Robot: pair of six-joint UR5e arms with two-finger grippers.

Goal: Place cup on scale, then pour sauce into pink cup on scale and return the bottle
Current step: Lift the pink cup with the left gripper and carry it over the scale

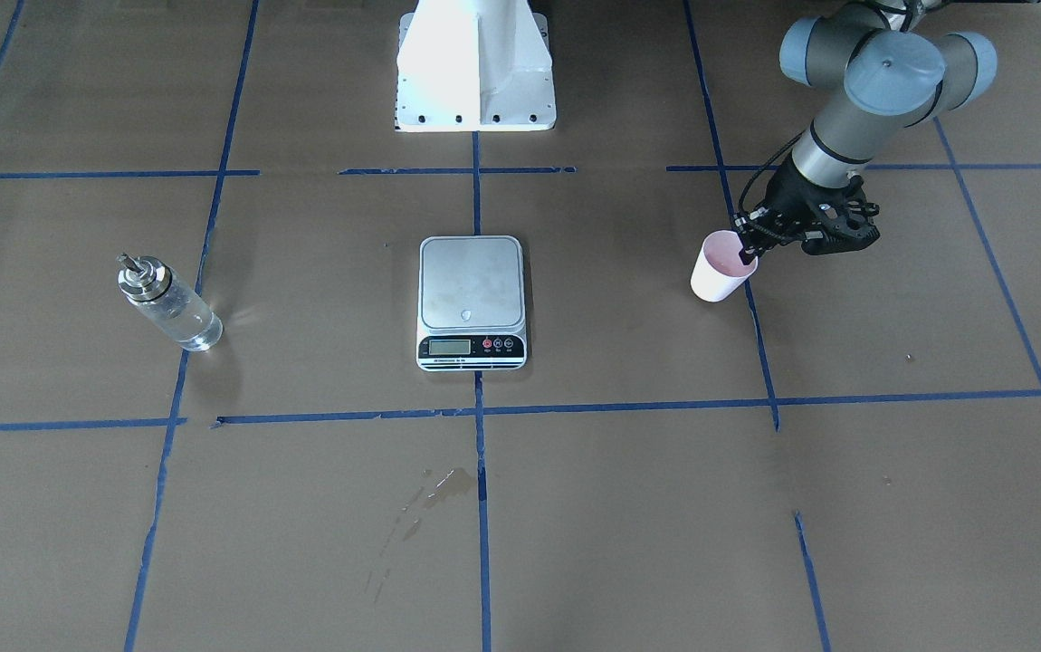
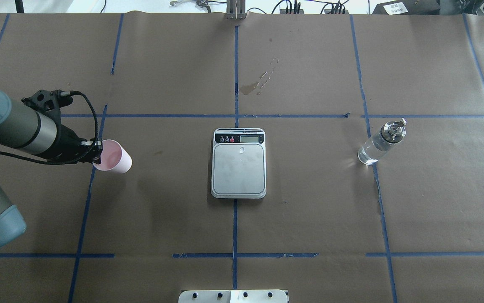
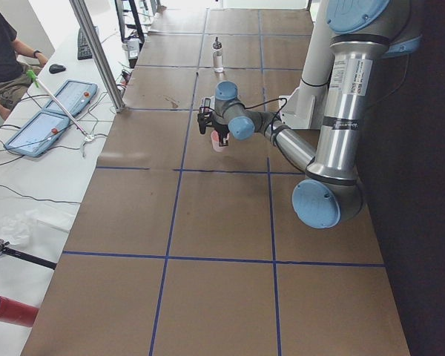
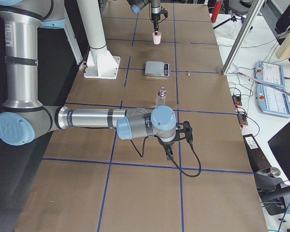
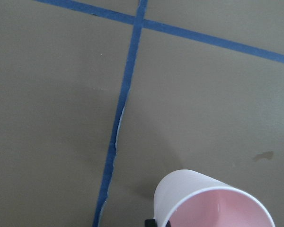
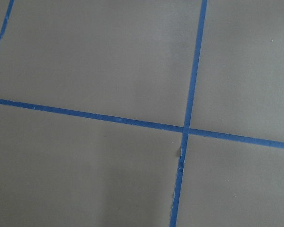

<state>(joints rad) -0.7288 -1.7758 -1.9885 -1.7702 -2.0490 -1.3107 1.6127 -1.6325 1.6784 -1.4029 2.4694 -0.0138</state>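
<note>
Holding: left gripper (image 2: 97, 155) pinches cup (image 2: 115, 157) by its rim.
Cup look: pale pink inside, whitish wall, tapered.
Cup place: my worktop's (image 2: 162, 202) left side, well apart from scale (image 2: 238, 168).
State, right gripper (image 4: 169, 155): empty; open or closed, I can't tell.

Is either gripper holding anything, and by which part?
The left gripper pinches the small pale pink tapered cup at its rim; right gripper holds nothing.
</note>
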